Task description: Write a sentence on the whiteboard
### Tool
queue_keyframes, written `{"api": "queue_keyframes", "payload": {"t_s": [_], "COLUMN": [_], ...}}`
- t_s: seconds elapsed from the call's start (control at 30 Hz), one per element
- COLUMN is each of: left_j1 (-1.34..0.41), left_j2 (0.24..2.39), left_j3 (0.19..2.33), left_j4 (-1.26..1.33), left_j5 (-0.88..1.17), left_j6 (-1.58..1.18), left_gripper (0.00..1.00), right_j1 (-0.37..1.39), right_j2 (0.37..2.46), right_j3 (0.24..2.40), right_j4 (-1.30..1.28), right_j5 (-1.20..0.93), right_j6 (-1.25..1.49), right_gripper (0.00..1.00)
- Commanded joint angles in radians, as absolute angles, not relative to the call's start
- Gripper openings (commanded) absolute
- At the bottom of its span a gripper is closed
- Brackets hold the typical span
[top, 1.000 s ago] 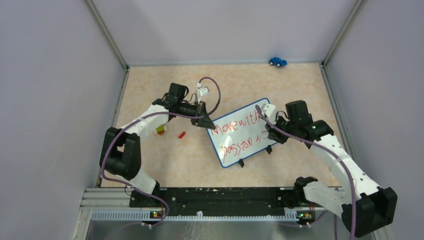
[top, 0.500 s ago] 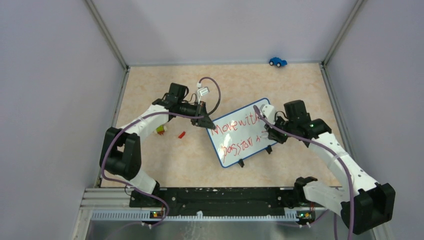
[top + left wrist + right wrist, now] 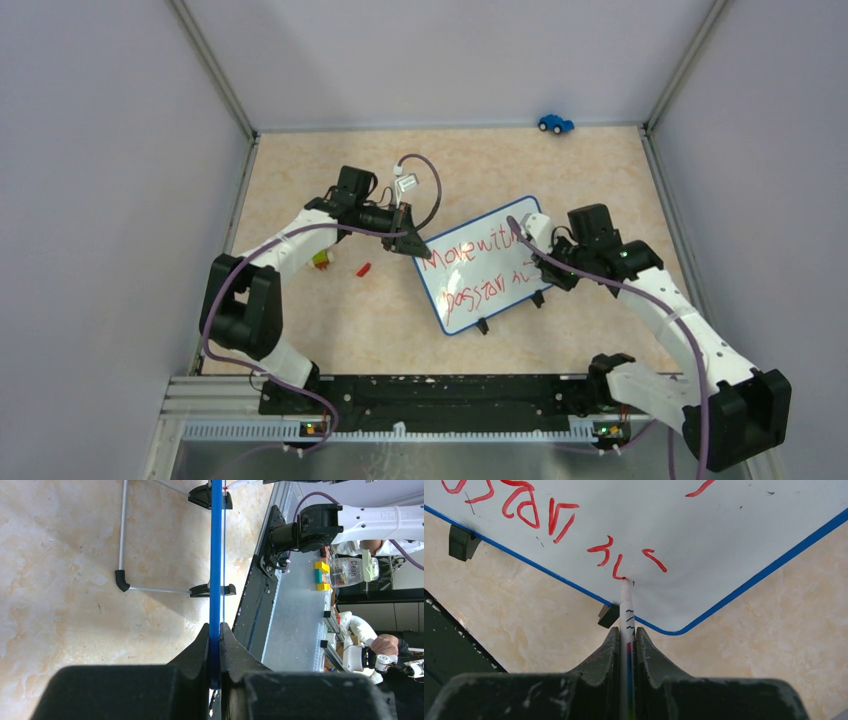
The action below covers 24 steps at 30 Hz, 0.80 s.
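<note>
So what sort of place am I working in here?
Most likely a robotics lab test cell: plain panel walls box in the tabletop, and the left wrist view shows a metal bench beyond with coloured blocks and a bottle marked Clean.

**Occlusions and crops, all three views**

Left wrist view: whiteboard [image 3: 216, 555] is seen edge-on, so only the blue rim shows and the writing face is out of sight. The rim runs off the top edge. Its near end is buried between the pinched fingers of the left gripper [image 3: 215, 628].

Right wrist view: the board is cropped at top, left and right. Sentence [image 3: 553, 516]: first line out of frame, second line cut off. Most of the marker [image 3: 626, 600] barrel is hidden inside the closed right gripper [image 3: 627, 631].

Top view: second line too messy to read clearly. Red scrap [image 3: 364, 268] and yellow-green object [image 3: 321, 259] too small to identify.
</note>
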<state>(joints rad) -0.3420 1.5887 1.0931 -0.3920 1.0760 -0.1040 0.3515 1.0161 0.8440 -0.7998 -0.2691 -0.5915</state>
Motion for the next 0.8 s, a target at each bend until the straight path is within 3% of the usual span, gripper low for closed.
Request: {"api": "queue_keyframes", "payload": {"t_s": [0.0, 0.77], "left_j1": [-0.328, -0.328], "left_j2": [1.606, 1.606], "left_j3": [1.095, 1.088], "left_j4": [-0.368, -0.365], "left_j5": [0.996, 1.000], "left_j6": [-0.084, -0.081], "left_gripper": [0.00, 0.00], "right_j1": [0.360, 0.406], "right_j2": [0.999, 0.991], "right_j3": [0.874, 0.902], "right_j4": [-0.724, -0.722], "right_j5": [-0.237, -0.281], "right_j6": [-0.560, -0.512], "right_gripper": [0.00, 0.00]}}
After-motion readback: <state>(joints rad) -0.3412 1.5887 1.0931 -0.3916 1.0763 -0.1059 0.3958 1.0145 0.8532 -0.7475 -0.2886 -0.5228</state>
